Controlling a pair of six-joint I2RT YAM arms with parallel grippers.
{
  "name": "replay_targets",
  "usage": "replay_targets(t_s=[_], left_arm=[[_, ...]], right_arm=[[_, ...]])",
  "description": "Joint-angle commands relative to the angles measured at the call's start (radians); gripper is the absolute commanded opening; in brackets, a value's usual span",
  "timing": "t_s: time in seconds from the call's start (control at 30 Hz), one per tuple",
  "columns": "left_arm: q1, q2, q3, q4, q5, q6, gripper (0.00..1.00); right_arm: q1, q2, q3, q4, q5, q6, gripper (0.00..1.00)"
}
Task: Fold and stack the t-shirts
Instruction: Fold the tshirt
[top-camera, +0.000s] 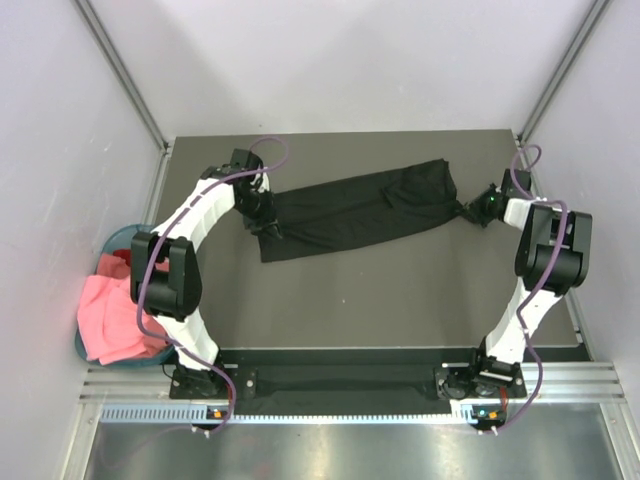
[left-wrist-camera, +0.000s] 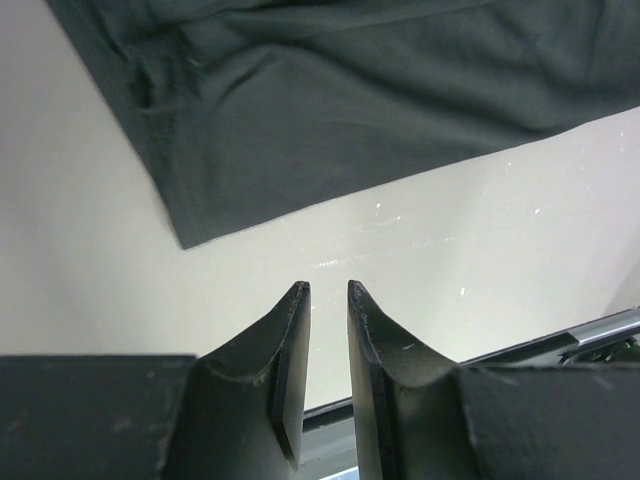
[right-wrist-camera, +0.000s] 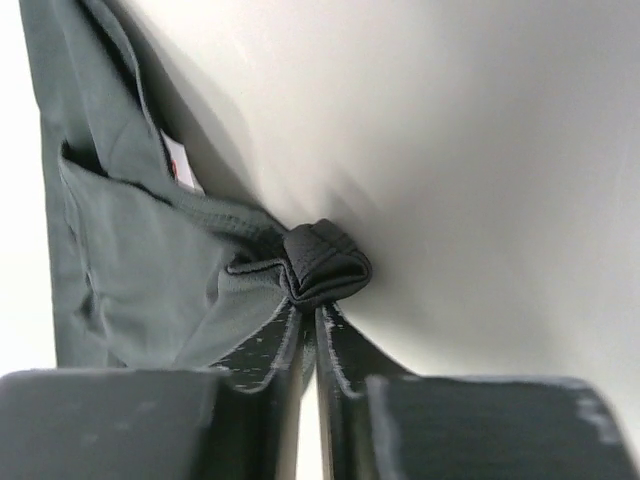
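- The plain black fabric t-shirt (top-camera: 360, 210) lies on the table as a long, rumpled band. It runs from the far left towards the far right and sits slightly higher at its right end.
- Its right end is bunched into a tight wad. The right arm's black two-finger claw (right-wrist-camera: 312, 310) has clamped its fingers on that wad, with only the thickness of the cloth between them.
- Seen from the right wrist, the shirt fans out leftward from the pinch. A small white label (right-wrist-camera: 180, 165) shows among the folds.
- The left arm's claw (left-wrist-camera: 327, 288) is by the shirt's left end. It is open only a crack, with a thin slit between its fingers and nothing in it.
- Seen from the left wrist, a corner and straight hem of the black shirt lie just ahead of those fingertips without touching them.
- The flat dark grey table (top-camera: 400, 300) carries the shirt.
- Off the table's left edge sits a round teal basket (top-camera: 112, 238). A pink t-shirt (top-camera: 115, 315) is heaped in it and spills over its near rim, and a bit of red t-shirt (top-camera: 120, 262) shows behind the pink.
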Motion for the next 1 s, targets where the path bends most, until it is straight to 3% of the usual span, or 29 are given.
replay_targets(t_s=[0.0, 0.2, 0.3, 0.33, 0.37, 0.4, 0.5, 0.67, 0.77, 0.97], left_arm=[[0.003, -0.053, -0.006, 0.011, 0.001, -0.010, 0.27], [0.003, -0.038, 0.050, 0.014, -0.004, -0.022, 0.30], [0.004, -0.007, 0.116, 0.025, -0.030, -0.022, 0.38], [0.007, 0.014, 0.127, 0.042, -0.039, -0.021, 0.42], [0.010, 0.027, 0.136, 0.063, -0.045, -0.019, 0.43], [0.017, 0.041, 0.164, 0.074, -0.038, -0.014, 0.45], [0.044, 0.119, 0.245, 0.111, -0.010, -0.004, 0.47], [0.080, 0.295, 0.391, 0.125, -0.007, 0.073, 0.48], [0.086, 0.392, 0.474, 0.126, 0.008, 0.110, 0.48], [0.098, 0.496, 0.541, 0.160, 0.040, 0.196, 0.48]], right_arm=[[-0.012, 0.080, 0.092, -0.059, 0.103, -0.025, 0.05], [-0.032, 0.186, 0.319, -0.130, 0.123, -0.045, 0.00], [-0.043, 0.264, 0.466, -0.159, 0.079, -0.057, 0.02], [-0.043, 0.288, 0.517, -0.186, 0.062, -0.072, 0.07], [-0.044, 0.342, 0.571, -0.249, 0.048, -0.106, 0.20], [-0.043, 0.363, 0.667, -0.289, 0.036, -0.117, 0.24], [-0.046, 0.385, 0.754, -0.358, 0.033, -0.138, 0.34], [-0.047, 0.300, 0.786, -0.496, 0.085, -0.192, 0.59], [-0.057, 0.218, 0.763, -0.584, 0.115, -0.233, 0.61], [-0.034, -0.038, 0.471, -0.556, 0.044, -0.250, 0.62]])
